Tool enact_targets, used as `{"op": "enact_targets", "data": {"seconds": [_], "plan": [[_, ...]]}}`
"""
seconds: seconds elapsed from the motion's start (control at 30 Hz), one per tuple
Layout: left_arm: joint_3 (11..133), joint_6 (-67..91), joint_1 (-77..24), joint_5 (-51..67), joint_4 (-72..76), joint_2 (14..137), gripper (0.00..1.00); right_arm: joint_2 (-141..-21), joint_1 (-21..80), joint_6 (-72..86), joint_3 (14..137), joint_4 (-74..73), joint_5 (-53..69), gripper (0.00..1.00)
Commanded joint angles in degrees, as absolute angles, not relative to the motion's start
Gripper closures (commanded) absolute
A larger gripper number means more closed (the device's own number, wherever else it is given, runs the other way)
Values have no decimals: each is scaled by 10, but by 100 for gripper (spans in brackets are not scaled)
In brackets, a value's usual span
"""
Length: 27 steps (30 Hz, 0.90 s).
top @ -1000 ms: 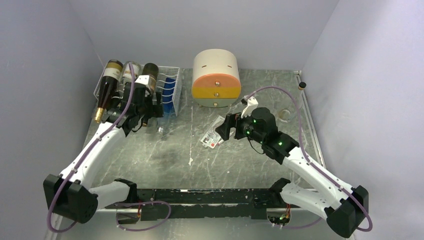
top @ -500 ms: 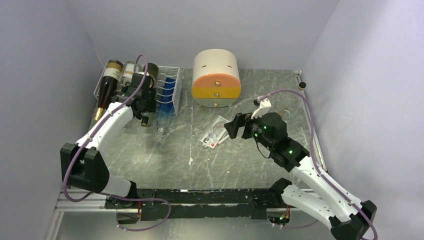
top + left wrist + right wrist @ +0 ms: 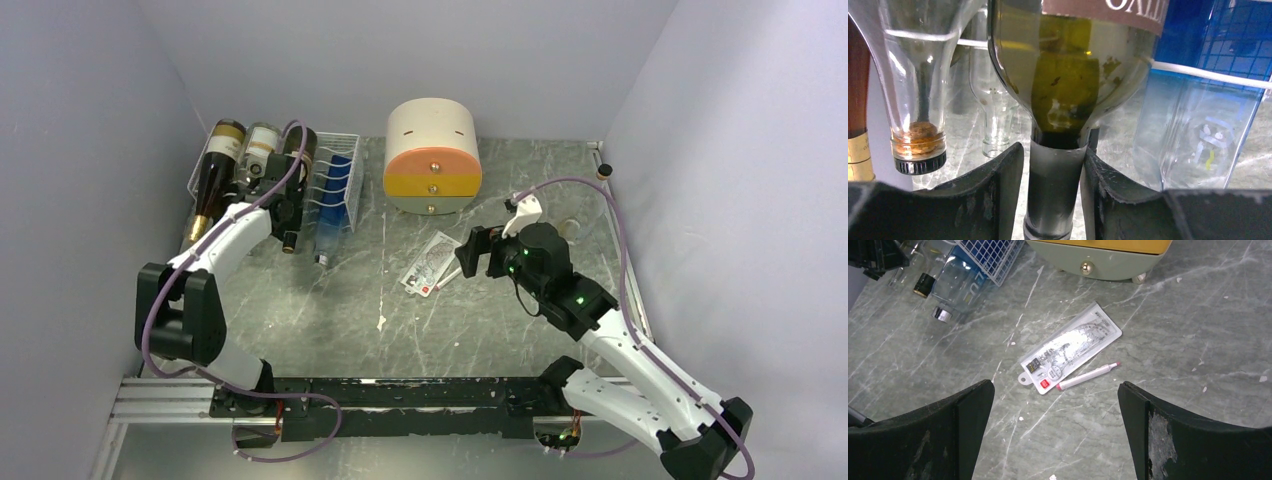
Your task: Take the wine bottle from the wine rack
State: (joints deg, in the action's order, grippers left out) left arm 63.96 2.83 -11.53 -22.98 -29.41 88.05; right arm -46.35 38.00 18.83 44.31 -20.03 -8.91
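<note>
L tool (image 3: pixel 1055 190) pinching the wine bottle (image 3: pixel 1068 75) at the neck, bottle lying in the wine rack (image 3: pixel 340 160); R tool (image 3: pixel 1055 384) spread wide, hovering above the surface (image 3: pixel 1173 340)

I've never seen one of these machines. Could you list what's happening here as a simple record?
Left gripper: closed on the neck of the wine bottle
Wine bottle: lying on the wine rack, not yet taken off
Right gripper: open, holding nothing, above a plastic packet and a pink pen
Nearby: round drawer cabinet
</note>
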Motion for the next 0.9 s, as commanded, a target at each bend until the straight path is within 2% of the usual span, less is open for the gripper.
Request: {"op": "enact_targets", "data": {"seconds": [0.0, 0.1, 0.23, 0.4, 0.47, 0.87], "plan": [[633, 18, -112, -231, -260, 862, 53, -467, 384, 182, 460, -198, -97, 0], [634, 20, -112, -220, -261, 851, 60, -468, 383, 186, 460, -198, -94, 0], [647, 35, -112, -205, -285, 832, 75, -466, 384, 191, 465, -206, -97, 0], [659, 56, -112, -181, -323, 792, 83, -454, 384, 194, 468, -213, -104, 0], [662, 67, -112, -172, -335, 773, 92, -453, 383, 195, 468, -211, -102, 0], [686, 177, -95, -105, -402, 735, 93, -485, 383, 199, 480, -193, -92, 0]]}}
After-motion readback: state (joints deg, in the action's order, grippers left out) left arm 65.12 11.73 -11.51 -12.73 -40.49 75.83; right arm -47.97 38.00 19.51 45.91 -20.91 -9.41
